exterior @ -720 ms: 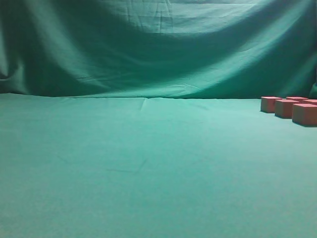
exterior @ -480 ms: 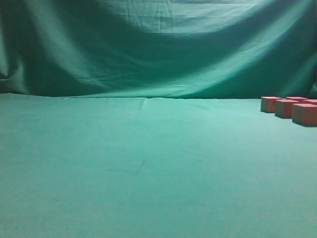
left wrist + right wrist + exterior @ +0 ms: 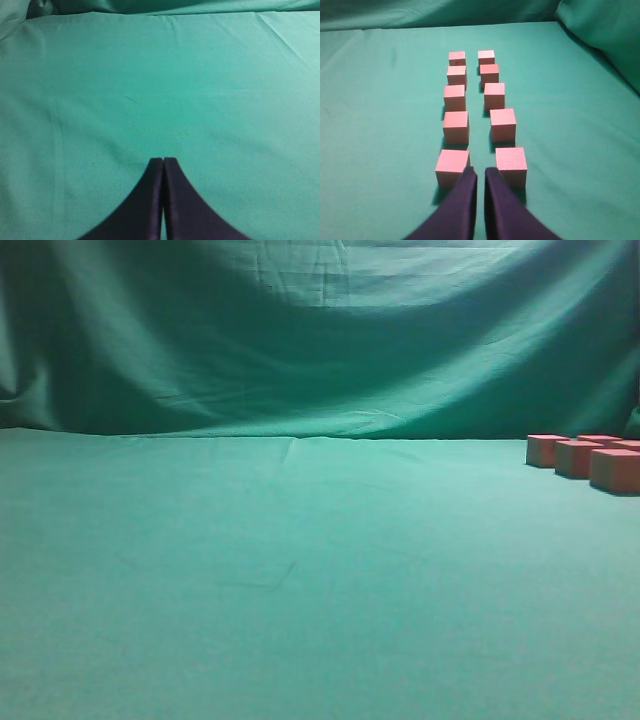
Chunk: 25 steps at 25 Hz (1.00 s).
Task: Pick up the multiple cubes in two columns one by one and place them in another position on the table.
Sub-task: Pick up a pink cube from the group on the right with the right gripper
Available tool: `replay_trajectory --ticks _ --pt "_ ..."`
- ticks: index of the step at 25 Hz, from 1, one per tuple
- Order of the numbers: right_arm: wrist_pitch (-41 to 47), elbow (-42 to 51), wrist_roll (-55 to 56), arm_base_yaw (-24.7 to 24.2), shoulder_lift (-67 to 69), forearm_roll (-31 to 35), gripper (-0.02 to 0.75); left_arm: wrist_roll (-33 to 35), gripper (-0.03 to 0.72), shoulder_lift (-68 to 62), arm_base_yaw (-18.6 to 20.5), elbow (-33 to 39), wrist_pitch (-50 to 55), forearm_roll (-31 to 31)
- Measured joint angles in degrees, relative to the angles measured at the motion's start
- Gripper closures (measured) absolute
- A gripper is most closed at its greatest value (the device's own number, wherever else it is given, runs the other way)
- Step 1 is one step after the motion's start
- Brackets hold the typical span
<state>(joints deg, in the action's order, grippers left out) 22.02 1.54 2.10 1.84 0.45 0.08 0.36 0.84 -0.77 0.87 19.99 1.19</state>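
Several salmon-pink cubes stand in two columns on the teal table (image 3: 375,125). In the right wrist view the left column runs from its nearest cube (image 3: 451,165) to the far one (image 3: 457,58). The right column runs from its nearest cube (image 3: 511,164) to the far one (image 3: 486,56). My right gripper (image 3: 480,171) is empty, its fingers drawn together with a thin slit, its tips between the two nearest cubes. In the exterior view the cubes (image 3: 578,458) sit at the far right edge; neither arm shows there. My left gripper (image 3: 163,160) is shut and empty over bare cloth.
The green backdrop (image 3: 320,340) hangs behind the table (image 3: 300,570). A fold of the cloth rises at the right (image 3: 605,35) beside the columns. The left wrist view shows only wrinkled cloth (image 3: 150,75).
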Motion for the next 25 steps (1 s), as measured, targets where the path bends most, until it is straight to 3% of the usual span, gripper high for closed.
replay_trajectory --ticks 15,25 --pt "-1.75 0.0 0.0 0.0 0.0 -1.4 0.689 0.0 0.688 0.0 0.0 0.0 0.0 0.0" --pt "-30.95 0.1 0.1 0.0 0.0 2.55 0.689 0.0 0.688 0.0 0.0 0.0 0.0 0.0"
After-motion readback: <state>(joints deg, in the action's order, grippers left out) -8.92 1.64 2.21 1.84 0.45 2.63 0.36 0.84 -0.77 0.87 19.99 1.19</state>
